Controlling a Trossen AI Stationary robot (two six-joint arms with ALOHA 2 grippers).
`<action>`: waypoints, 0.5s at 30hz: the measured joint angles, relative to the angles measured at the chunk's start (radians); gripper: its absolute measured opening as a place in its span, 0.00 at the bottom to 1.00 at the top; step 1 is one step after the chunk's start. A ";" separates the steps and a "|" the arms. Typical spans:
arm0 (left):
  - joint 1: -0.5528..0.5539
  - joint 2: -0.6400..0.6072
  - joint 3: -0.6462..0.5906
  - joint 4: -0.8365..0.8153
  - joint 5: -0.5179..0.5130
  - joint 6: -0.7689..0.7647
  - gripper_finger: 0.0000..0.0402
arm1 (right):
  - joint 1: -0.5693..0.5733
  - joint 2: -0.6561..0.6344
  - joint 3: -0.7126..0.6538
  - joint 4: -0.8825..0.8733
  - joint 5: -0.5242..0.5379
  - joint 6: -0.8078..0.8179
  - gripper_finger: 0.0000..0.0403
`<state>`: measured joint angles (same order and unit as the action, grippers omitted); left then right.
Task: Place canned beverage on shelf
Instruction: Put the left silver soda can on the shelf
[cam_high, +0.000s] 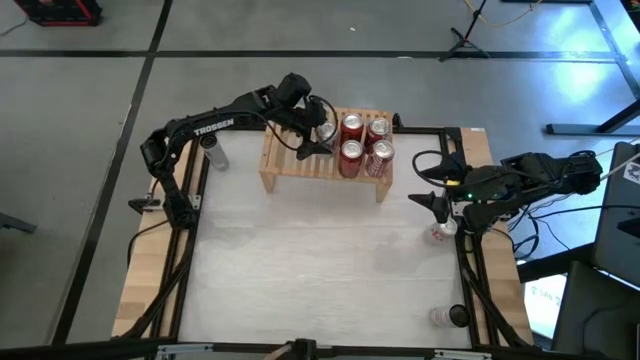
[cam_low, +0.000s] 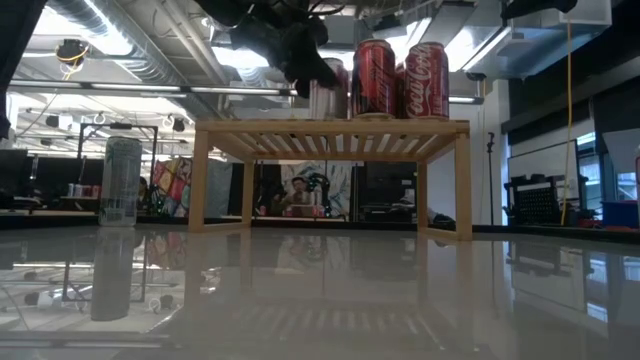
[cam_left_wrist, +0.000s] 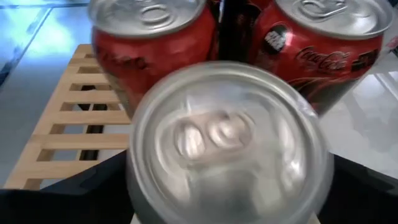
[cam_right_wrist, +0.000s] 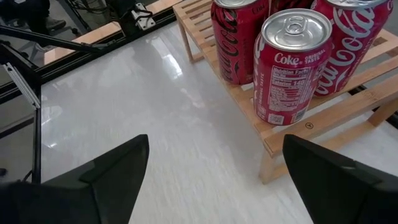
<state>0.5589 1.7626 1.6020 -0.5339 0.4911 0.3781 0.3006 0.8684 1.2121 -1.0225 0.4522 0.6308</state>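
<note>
Pale green can (cam_low: 120, 181) upright on the white table (cam_high: 320, 270), small can (cam_high: 437, 233) near its right edge

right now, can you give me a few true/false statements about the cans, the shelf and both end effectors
1. The left end effector is open around a silver-topped can on the shelf. True.
2. Four red cans stand on the shelf. True.
3. The red cans are grouped at the shelf's left end in the high view. False: they stand at its right end.
4. The right end effector is shut on a red can. False: it is open and empty, at the table's right side.
5. A pale green can stands on the table beside the shelf. True.
6. The shelf lies tipped on its side. False: it stands upright on its legs.
</note>
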 joint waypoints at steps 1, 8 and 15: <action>0.000 0.000 0.000 0.000 -0.001 0.000 0.95 | 0.000 0.000 0.000 0.000 0.000 0.000 0.89; 0.002 -0.009 0.002 0.043 -0.014 -0.006 0.99 | 0.000 0.000 0.000 -0.001 -0.017 -0.006 0.89; 0.001 -0.010 0.142 0.005 -0.101 -0.077 0.99 | 0.000 0.000 0.000 -0.006 -0.019 -0.007 0.89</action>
<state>0.5602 1.7523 1.7436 -0.5294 0.3904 0.3012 0.3008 0.8684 1.2121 -1.0290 0.4333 0.6239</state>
